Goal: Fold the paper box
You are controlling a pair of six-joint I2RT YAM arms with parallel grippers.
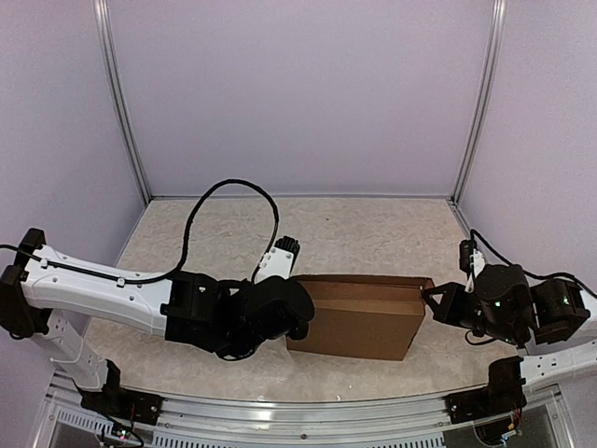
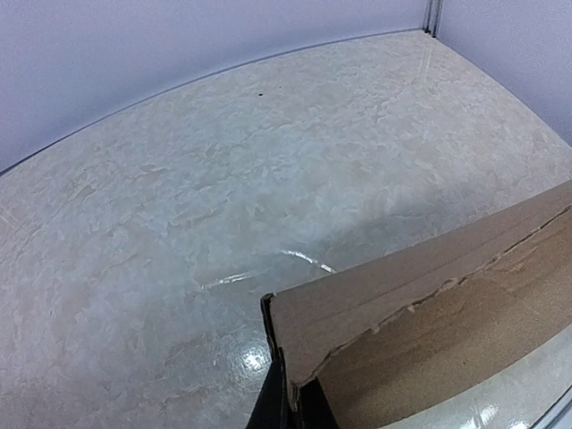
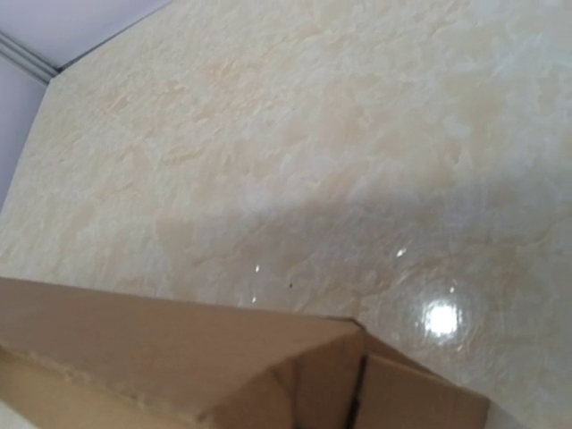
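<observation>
Here, near the front of the counter (image 1: pixel 373 229), the paper box (image 1: pixel 359 322) sits half-formed between the arms. Left pincer (image 2: pixel 290 407) pinches its left wall; right pincer (image 1: pixel 432 297) meets the right corner, spread or closed I cannot tell. Uneven pulling could buckle a wall.

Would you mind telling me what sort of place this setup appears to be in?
Most likely a lab robot test cell: plain lavender walls framed by aluminium posts, a left arm and right arm mounted at the edge of a marble-patterned table, with a paper box between them.
</observation>
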